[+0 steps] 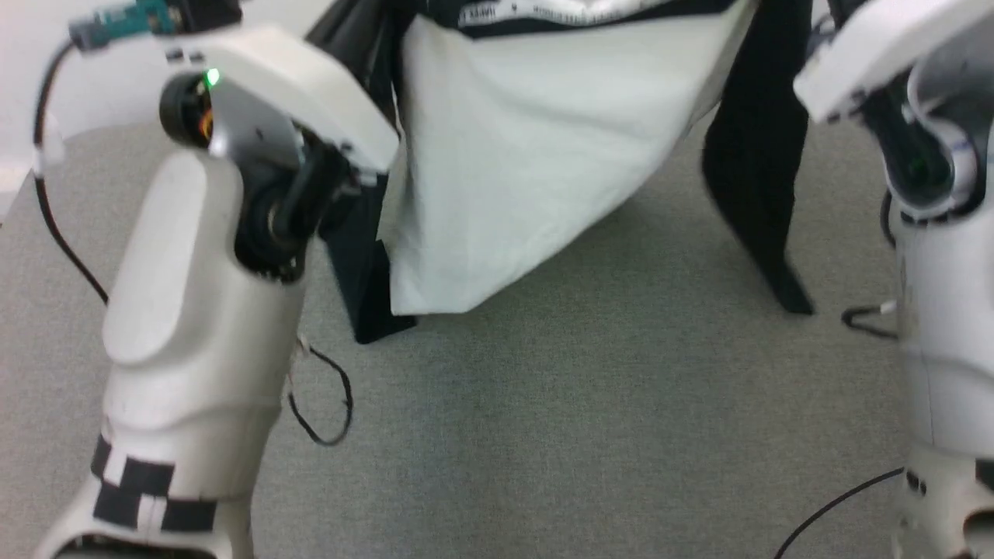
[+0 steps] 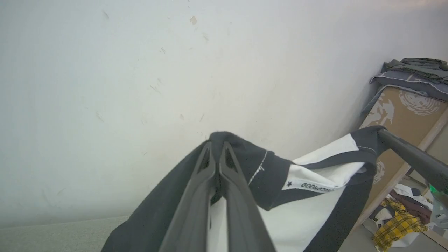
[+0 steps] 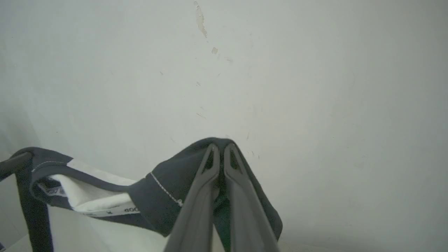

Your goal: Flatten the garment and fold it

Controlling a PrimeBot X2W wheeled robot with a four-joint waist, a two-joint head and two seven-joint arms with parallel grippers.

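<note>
Two pairs of jaws, left gripper (image 2: 217,147) and right gripper (image 3: 220,148), tight on garment (image 1: 528,155)

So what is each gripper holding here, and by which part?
The garment: left gripper and right gripper each pinch black fabric at its top, either side of the collar.

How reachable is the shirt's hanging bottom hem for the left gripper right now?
Probably not reachable. The left gripper is shut on the garment at its black shoulder, holding it up with the right gripper; the hem hangs low, over the carpet. Going for it means dropping that side.
</note>
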